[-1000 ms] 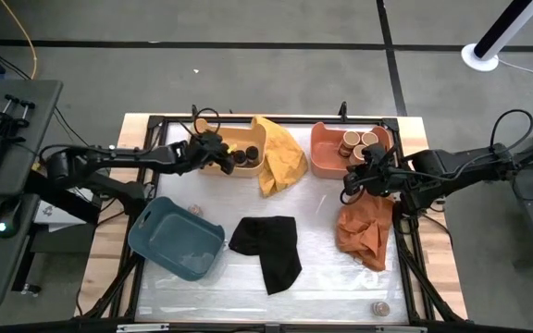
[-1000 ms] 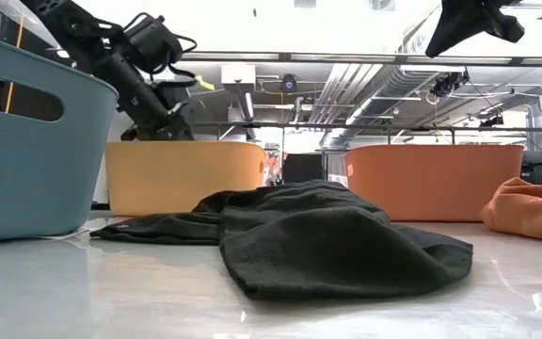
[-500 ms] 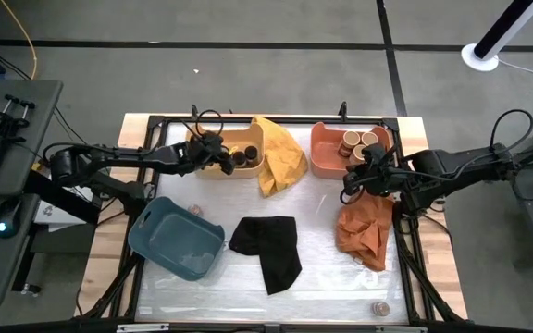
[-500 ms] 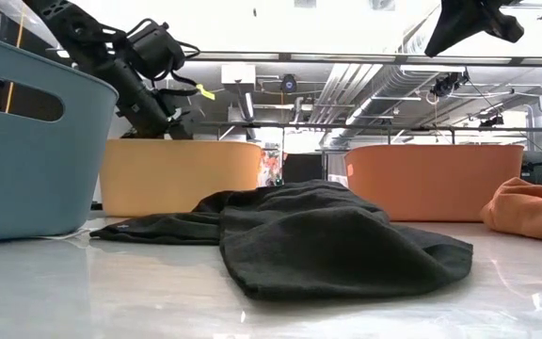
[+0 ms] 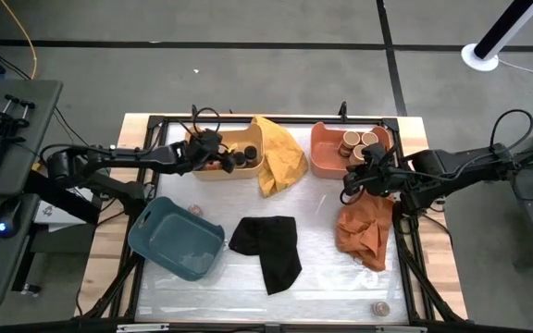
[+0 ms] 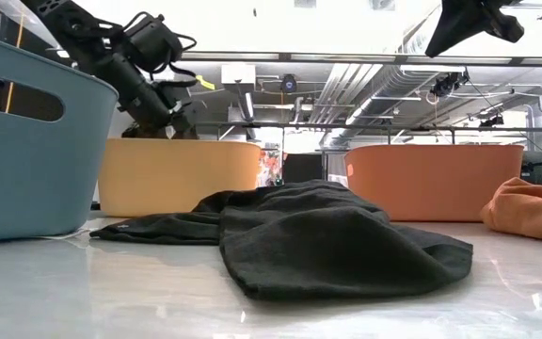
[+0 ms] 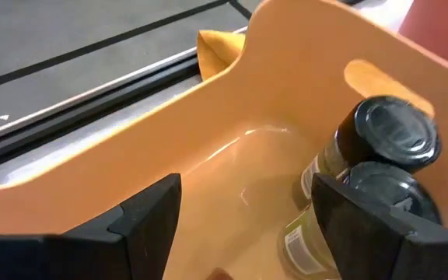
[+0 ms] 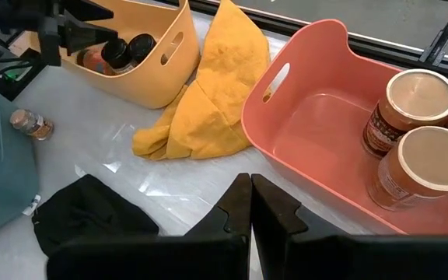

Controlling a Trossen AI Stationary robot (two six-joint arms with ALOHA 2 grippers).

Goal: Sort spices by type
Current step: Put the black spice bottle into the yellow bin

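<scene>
- Left claw (image 5: pixel 218 159): spread, empty, over the yellow tray (image 5: pixel 253 139) beside two black-lidded jars (image 7: pixel 383 136).
- Right claw (image 8: pixel 250 204): pressed together, near the coral tray (image 8: pixel 317 167) holding tan-lidded jars (image 8: pixel 411 105).
- Stray jar (image 8: pixel 31 123): on the counter (image 5: pixel 322 240).

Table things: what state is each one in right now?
Black-lidded spice jars: upright in yellow plastic tray.
Tan-lidded spice jars: upright in coral plastic tray.
Small loose jar: lying on table by blue plastic tray.
Left claw: open, over yellow tray.
Right claw: shut, empty.
</scene>
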